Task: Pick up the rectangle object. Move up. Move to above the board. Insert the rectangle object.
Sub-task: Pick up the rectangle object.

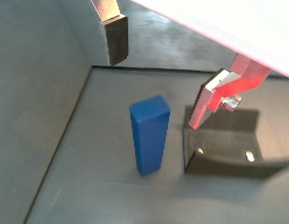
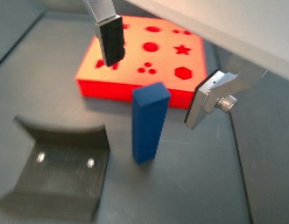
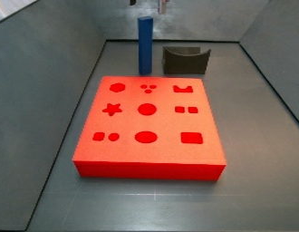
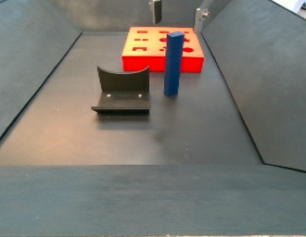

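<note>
- Tool [image 2: 158,66]: plates apart, nothing between them; it hangs above the bar, not touching it.
- Bar [image 2: 148,122]: stands upright on the floor below the tool, behind the board [image 3: 149,122] and beside the fixture [image 4: 122,90], apart from both.
- Progress: no step appears done. The bar is not yet gripped.
- Remaining, as judged: descend, clamp the bar, lift, carry over the board, insert into its rectangular hole.
</note>
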You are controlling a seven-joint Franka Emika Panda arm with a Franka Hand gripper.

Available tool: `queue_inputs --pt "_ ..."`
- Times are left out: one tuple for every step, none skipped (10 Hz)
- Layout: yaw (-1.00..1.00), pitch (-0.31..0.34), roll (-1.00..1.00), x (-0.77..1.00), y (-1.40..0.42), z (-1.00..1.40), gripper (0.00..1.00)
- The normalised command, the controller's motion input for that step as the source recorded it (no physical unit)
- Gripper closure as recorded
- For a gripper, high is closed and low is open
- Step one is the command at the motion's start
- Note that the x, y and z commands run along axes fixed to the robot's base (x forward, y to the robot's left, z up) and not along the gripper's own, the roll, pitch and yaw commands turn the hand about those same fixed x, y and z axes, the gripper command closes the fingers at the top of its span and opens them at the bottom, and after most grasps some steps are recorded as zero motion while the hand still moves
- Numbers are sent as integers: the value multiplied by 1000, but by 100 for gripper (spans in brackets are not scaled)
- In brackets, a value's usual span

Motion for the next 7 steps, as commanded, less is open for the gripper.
queue_inputs --pt "-906 -16 -4 20 -260 -17 0" --pt "-920 -100 13 43 -129 -411 0" --pt "-831 -140 94 71 0 -571 0" --pt "-469 -60 93 29 37 -460 0" --pt "-140 0 0 37 0 -100 0" --pt "0 -69 13 37 209 -680 0" --pt "0 -26 0 51 171 -483 0"
